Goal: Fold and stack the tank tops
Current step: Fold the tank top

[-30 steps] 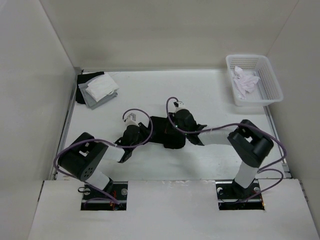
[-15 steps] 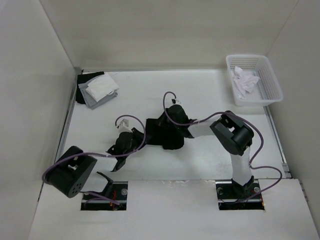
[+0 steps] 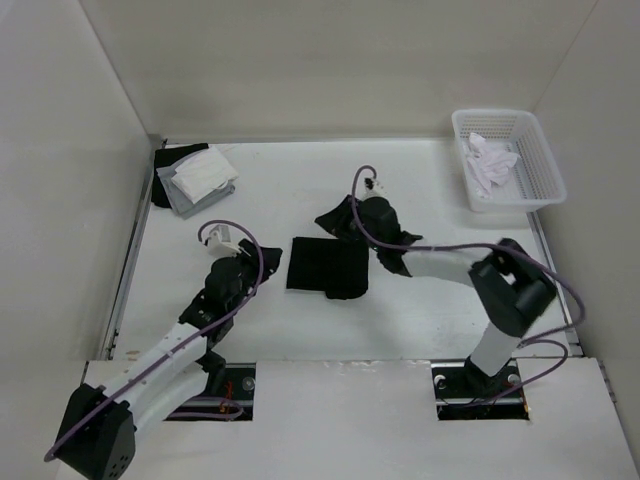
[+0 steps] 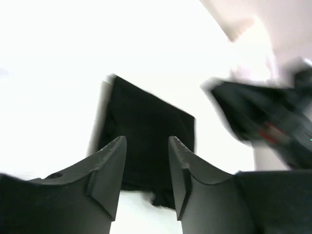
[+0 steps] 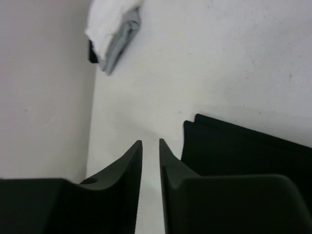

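A white plastic mesh basket (image 3: 548,160) sits at the far right corner of the white worktop (image 3: 280,190), close to the right wall (image 3: 600,200). Plain pale panels enclose the worktop: a back wall (image 3: 330,70) and a left wall (image 3: 70,200). A grey rail (image 3: 128,270) runs along the worktop's left edge. A white board (image 3: 340,420) covers the near edge.

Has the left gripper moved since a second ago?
Yes. The left gripper has pulled back left, away from the white basket, off the black tank top.
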Robot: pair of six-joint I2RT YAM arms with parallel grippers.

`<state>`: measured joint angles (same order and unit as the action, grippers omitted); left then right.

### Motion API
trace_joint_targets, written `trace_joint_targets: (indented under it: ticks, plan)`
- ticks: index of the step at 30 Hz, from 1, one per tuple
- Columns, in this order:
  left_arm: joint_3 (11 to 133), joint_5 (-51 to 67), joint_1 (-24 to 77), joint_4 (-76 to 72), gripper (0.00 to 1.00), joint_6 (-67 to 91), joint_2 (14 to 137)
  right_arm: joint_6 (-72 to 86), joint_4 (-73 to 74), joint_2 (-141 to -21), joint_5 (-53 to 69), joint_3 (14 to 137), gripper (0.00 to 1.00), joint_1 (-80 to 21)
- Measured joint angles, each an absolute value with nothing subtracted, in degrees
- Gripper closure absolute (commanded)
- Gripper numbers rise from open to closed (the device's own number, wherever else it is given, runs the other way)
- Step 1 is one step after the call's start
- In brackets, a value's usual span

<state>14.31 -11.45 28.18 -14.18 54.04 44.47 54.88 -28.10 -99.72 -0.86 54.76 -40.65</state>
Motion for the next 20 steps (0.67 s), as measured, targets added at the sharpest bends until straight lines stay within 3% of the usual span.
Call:
trace_joint_targets:
  ticks: [6, 10, 14, 20]
  plan:
    - [16.7, -13.4, 20.8, -4.7, 0.49, 50.4, 44.2, 48.4, -29.2, -71.4, -3.9, 38.0, 0.43, -33.0]
    - [18.1, -13.7, 17.8, 0.3, 0.48, 49.2, 46.6, 44.9, -28.7, -55.6, -8.9, 28.0, 0.33, -25.2]
    - [19.4, -13.8, 16.9, 2.2, 0.49, 48.5, 49.8, 43.7, -28.6, -49.3, -12.1, 20.6, 0.29, -19.3]
    - [20.7, -14.0, 17.9, 2.0, 0.52, 47.2, 53.7, 44.0, -27.4, -51.5, -12.9, 17.0, 0.28, -16.1]
